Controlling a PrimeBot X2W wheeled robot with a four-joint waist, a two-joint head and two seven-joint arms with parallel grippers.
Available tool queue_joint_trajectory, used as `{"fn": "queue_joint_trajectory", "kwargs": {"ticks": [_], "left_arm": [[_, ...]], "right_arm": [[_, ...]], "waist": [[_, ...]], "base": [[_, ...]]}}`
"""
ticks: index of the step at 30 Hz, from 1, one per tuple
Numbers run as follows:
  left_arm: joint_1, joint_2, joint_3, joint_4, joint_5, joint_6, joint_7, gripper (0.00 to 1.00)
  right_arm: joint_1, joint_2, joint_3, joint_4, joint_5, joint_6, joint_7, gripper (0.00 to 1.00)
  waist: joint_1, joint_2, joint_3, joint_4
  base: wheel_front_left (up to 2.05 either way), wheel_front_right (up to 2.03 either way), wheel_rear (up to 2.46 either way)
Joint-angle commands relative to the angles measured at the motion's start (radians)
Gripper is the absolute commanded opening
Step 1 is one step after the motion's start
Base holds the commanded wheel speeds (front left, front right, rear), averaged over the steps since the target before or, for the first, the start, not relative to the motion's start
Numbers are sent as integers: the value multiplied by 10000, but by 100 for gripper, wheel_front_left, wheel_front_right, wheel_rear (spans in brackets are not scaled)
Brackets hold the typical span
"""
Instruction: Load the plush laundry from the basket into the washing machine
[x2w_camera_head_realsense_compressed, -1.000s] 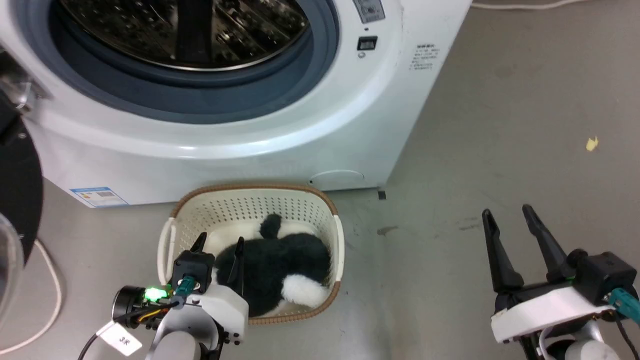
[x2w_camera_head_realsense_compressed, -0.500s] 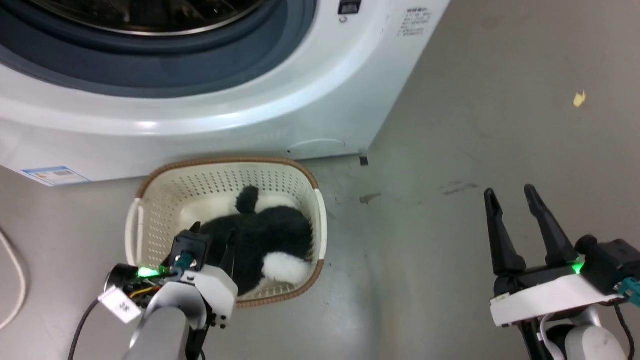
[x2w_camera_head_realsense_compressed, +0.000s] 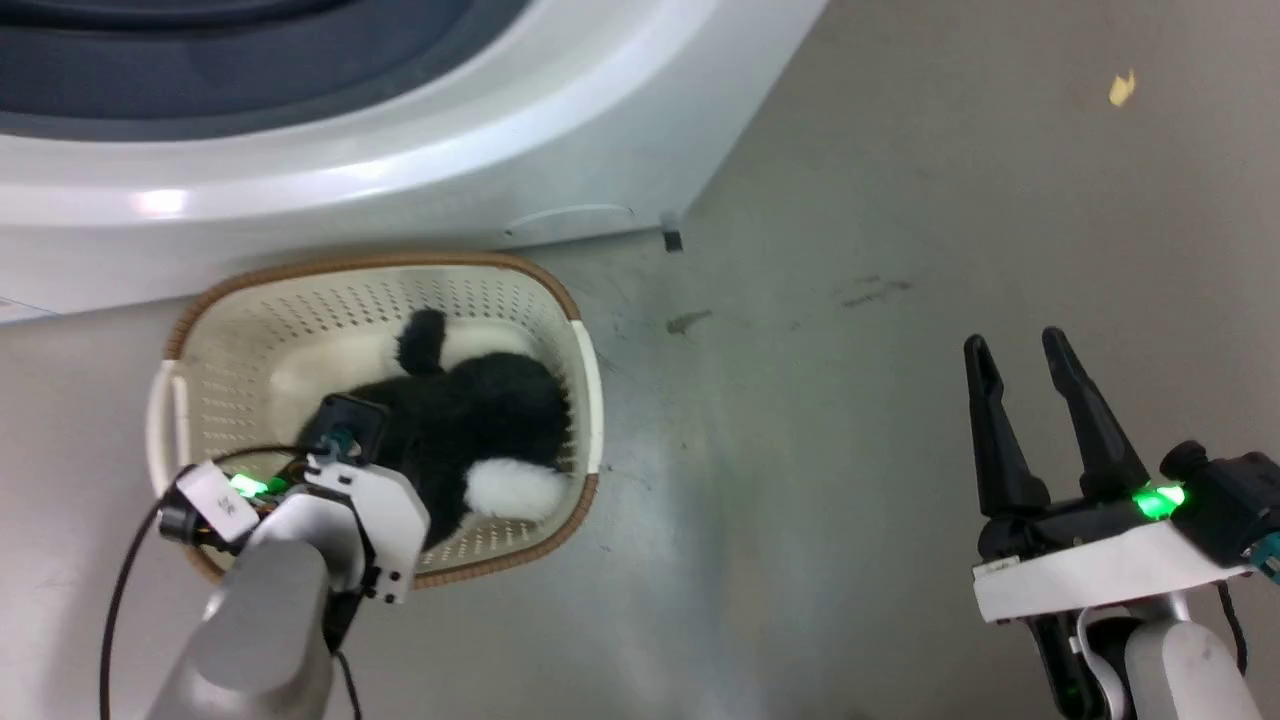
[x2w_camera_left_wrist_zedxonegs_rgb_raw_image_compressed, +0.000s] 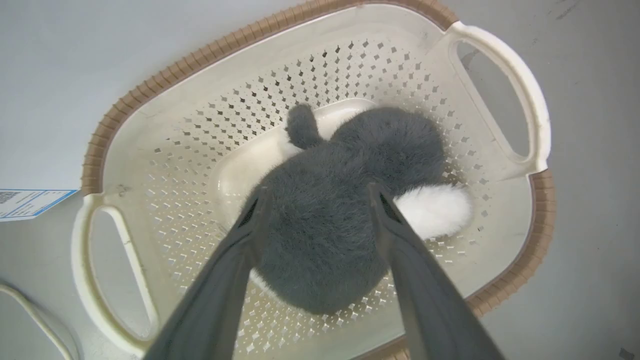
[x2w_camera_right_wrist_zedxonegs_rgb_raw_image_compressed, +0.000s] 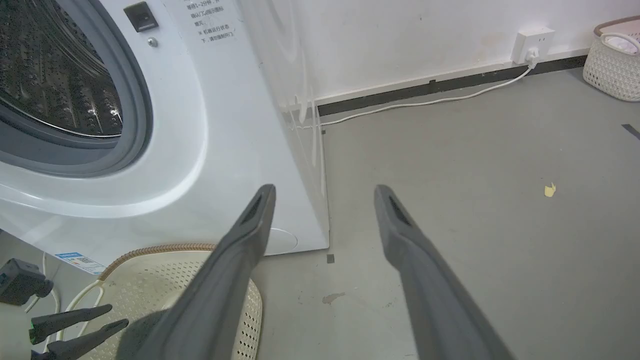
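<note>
Plush laundry (x2w_camera_left_wrist_zedxonegs_rgb_raw_image_compressed: 320, 240) lies in the basket (x2w_camera_left_wrist_zedxonegs_rgb_raw_image_compressed: 125, 117), at the lower left of the head view, just below the washing machine (x2w_camera_head_realsense_compressed: 400, 170) front. My left gripper (x2w_camera_left_wrist_zedxonegs_rgb_raw_image_compressed: 317, 190) points down into the basket with its 2 fingers spread wide, above the black fur, still coming down and not yet touching it. My right gripper (x2w_camera_head_realsense_compressed: 1013, 340) hangs at the lower right over the floor (x2w_camera_head_realsense_compressed: 850, 450), jaws apart, holding nothing.

plush laundry (x2w_camera_left_wrist_zedxonegs_rgb_raw_image_compressed: 325, 240): black, white patches | basket (x2w_camera_left_wrist_zedxonegs_rgb_raw_image_compressed: 150, 120): cream, brown rim | washing machine (x2w_camera_right_wrist_zedxonegs_rgb_raw_image_compressed: 210, 130): white, grey gasket
</note>
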Motion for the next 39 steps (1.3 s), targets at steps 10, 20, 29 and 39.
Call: {"fn": "queue_joint_trajectory", "kwargs": {"ticks": [10, 20, 29, 39], "left_arm": [[-1213, 597, -561, 1400, -606, -191, 1656, 100], [-2544, 1450, -2800, 1879, -1082, -316, 2868, 100], [-3410, 2091, -4172, 2377, -1719, -409, 3868, 100], [-4173, 2533, -5028, 3204, -2527, -511, 4499, 0]], "right_arm": [[-512, -2, 288, -65, 634, -5, -292, 100], [-725, -2, 458, -154, 1280, -6, -543, 100], [-718, -2, 368, -315, 1743, -7, -731, 100], [-825, -2, 298, -450, 2154, -7, -940, 100]], "waist": [[-1, 0, 1094, -634], [-1, 0, 2274, -1092], [-1, 0, 3185, -1320], [-1, 0, 4150, -1538]], "base": [[0, 0, 0], [0, 0, 0], [0, 0, 0], [0, 0, 0]]}}
